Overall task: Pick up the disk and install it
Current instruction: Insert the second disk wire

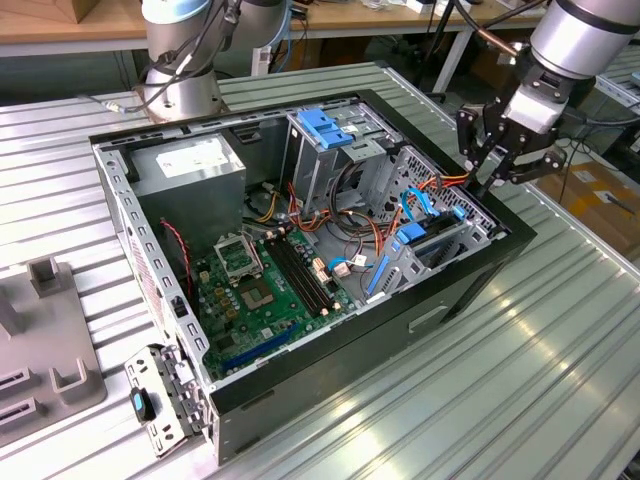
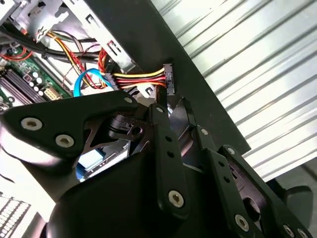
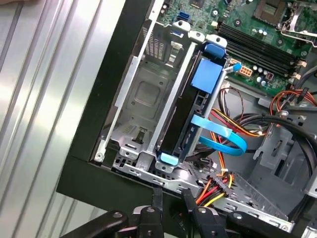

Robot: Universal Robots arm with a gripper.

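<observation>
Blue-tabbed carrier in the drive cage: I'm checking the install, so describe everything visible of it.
The carrier is a long dark slab with blue plastic tabs at both ends, standing on edge in a slot of the bare-metal cage, next to an empty slot. A flat blue cable curves beside it. The pincer hangs near one end, apart from it.

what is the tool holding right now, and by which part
Nothing that can be seen: the tool hangs over the case's edge, and the disk sits in its bay.
</observation>
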